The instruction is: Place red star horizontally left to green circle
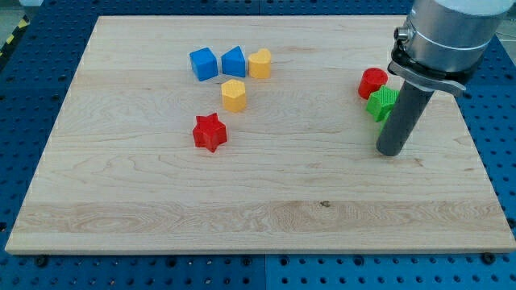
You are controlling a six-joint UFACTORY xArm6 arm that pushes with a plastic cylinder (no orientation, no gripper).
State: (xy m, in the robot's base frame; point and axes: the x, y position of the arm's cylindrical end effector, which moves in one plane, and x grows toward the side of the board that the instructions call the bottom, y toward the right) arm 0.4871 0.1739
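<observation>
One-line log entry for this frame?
tip: right side, just below green block | red star: left-centre, untouched | red block: touching green | not yet placed

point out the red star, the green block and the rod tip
red star [210, 132], camera view, centre of its top face
green block [381, 102], camera view, visible top left of the rod
my tip [390, 151], camera view, rod's very bottom end

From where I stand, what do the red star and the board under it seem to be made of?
The red star looks like moulded or printed plastic: one even, saturated colour with a dull matte surface, though the picture is too small to be sure. The board looks like pale wood: long grain lines, a small dark knot, and a smooth, low-sheen finish.
</observation>
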